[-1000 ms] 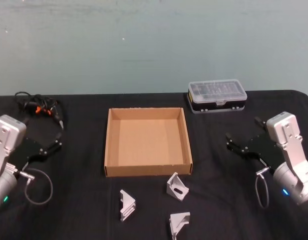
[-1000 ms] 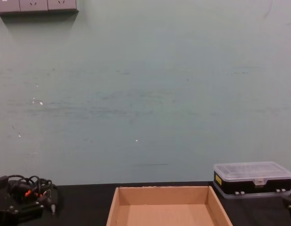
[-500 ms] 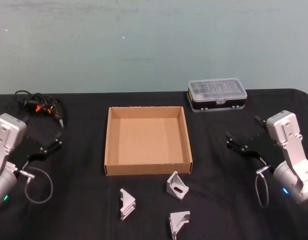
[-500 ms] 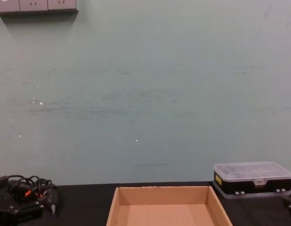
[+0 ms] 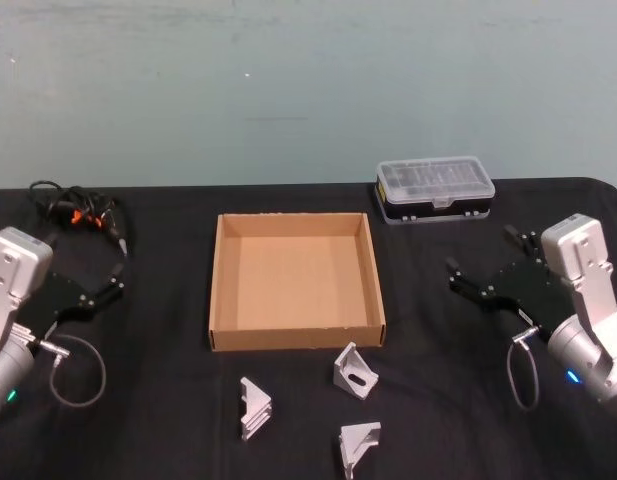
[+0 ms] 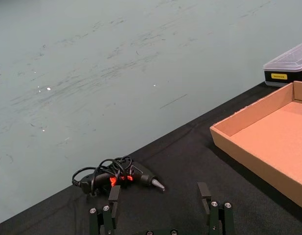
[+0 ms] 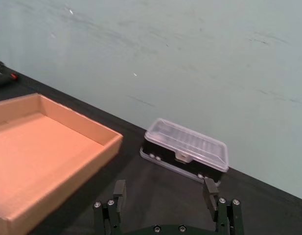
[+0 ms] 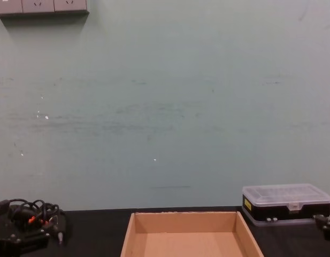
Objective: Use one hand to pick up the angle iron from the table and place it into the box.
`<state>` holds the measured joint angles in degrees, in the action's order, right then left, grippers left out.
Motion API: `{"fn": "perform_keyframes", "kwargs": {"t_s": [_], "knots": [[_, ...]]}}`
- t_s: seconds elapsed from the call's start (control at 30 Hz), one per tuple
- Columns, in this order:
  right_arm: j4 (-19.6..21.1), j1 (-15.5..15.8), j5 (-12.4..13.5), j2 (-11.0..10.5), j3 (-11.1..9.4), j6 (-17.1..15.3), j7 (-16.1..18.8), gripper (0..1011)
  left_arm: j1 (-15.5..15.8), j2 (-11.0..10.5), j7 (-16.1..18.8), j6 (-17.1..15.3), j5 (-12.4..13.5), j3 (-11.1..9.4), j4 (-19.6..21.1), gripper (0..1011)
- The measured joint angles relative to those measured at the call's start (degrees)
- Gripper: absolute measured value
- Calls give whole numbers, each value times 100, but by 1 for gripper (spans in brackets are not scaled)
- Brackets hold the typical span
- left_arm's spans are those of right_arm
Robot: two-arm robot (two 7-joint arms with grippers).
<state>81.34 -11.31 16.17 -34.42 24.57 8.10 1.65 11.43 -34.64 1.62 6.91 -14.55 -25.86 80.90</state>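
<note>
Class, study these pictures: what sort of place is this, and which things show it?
Probably a workshop or robotics lab bench: metal angle irons lie loose on a black table, a clear-lidded parts case and a corded tool sit at its back, and wall sockets are mounted above.

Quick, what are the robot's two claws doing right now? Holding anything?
Left gripper: open, holding nothing.
Right gripper: open, holding nothing.

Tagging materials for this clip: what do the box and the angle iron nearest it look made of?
The box: brown cardboard, matt, with folded low walls. The angle iron: likely aluminium or steel, pale silver-grey with a dull sheen and a slotted hole.
</note>
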Motion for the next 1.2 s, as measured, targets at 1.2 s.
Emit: {"fn": "perform_keyframes", "kwargs": {"t_s": [1.2], "knots": [[1356, 105, 1505, -487, 412, -2589, 2853, 1003, 0, 0, 0, 0, 0, 0, 0, 1000]]}}
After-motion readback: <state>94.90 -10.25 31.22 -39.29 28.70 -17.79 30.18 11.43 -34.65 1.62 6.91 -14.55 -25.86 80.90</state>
